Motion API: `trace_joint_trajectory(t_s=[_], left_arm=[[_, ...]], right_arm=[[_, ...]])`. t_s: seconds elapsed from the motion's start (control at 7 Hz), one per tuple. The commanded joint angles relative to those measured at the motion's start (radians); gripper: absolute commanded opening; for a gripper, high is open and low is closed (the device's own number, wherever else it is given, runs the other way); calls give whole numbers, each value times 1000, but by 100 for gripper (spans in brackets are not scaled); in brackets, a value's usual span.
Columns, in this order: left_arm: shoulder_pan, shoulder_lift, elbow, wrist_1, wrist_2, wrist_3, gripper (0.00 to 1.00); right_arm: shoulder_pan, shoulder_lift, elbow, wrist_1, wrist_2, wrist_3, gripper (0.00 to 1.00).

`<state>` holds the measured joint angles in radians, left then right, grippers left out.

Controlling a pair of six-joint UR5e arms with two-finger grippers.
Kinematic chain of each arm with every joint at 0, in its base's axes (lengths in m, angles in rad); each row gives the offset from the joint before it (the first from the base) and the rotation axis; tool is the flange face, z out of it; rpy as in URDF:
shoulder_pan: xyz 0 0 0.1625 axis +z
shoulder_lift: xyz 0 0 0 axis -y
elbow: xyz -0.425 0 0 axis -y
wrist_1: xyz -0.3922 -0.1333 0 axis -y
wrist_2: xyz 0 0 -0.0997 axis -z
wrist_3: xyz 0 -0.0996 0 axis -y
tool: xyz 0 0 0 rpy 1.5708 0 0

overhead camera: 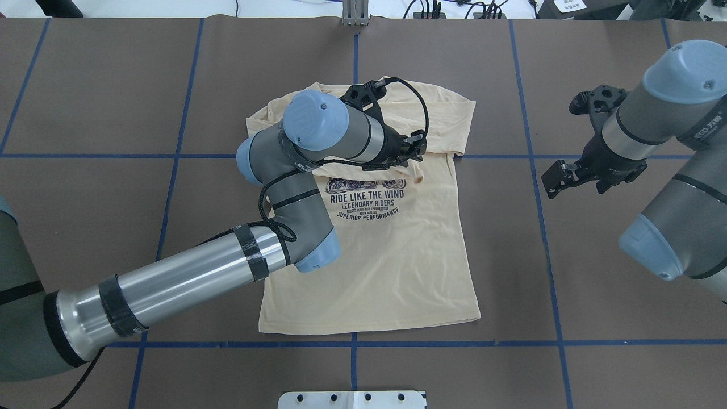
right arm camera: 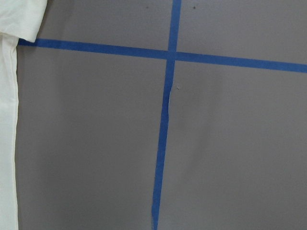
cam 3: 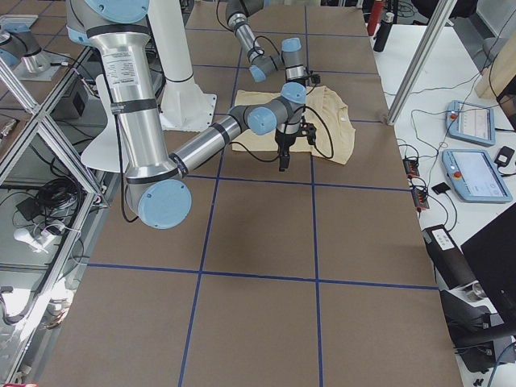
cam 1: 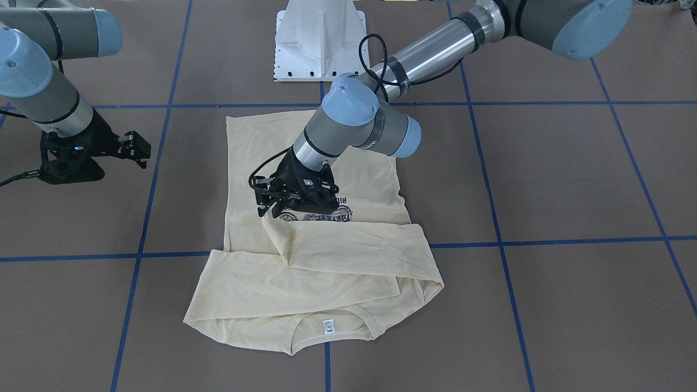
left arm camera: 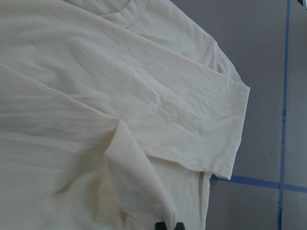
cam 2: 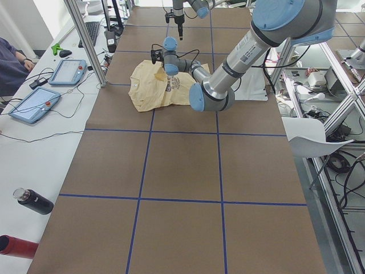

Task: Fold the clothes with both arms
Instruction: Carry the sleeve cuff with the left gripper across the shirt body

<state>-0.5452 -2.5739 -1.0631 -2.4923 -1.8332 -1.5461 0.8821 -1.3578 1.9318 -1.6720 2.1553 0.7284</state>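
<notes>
The cream-yellow T-shirt (cam 1: 305, 283) lies flat mid-table, print side up, with its navy print (overhead camera: 366, 201) showing and its neck label (cam 1: 328, 325) at the far end from the robot. Both sleeves are folded across the chest. My left gripper (cam 1: 265, 209) is over the upper chest, shut on the cloth of a sleeve, which rises in a ridge to the fingertips (left arm camera: 165, 225). My right gripper (cam 1: 142, 151) is open and empty above bare table beside the shirt, also seen in the overhead view (overhead camera: 554, 179). The right wrist view shows only the shirt's edge (right arm camera: 7, 143).
Blue tape lines (cam 1: 326, 103) cross the brown table. The white pedestal base (cam 1: 318, 43) stands at the robot's edge. Tablets (cam 2: 68, 71) and a dark bottle (cam 2: 34, 201) lie on the side bench beyond the table.
</notes>
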Motion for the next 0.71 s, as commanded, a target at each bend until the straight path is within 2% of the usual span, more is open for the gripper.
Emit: trace_joint_trajectory(t_s=[0.0,0.29,0.43,0.57], left_arm=[[59,-12,-1,-56,136,145,100],[50,-3,-8,-54,137,153,100],[38,12,-26,-36,129,149,100],[27,61,-88,-13,123,146,100]], right_arm=[[0,5,-1,-2,1,2,100],[0,9,4,3,0,0,100],[-2,12,6,43,0,2,100],[-9,3,7,119,1,40,100]])
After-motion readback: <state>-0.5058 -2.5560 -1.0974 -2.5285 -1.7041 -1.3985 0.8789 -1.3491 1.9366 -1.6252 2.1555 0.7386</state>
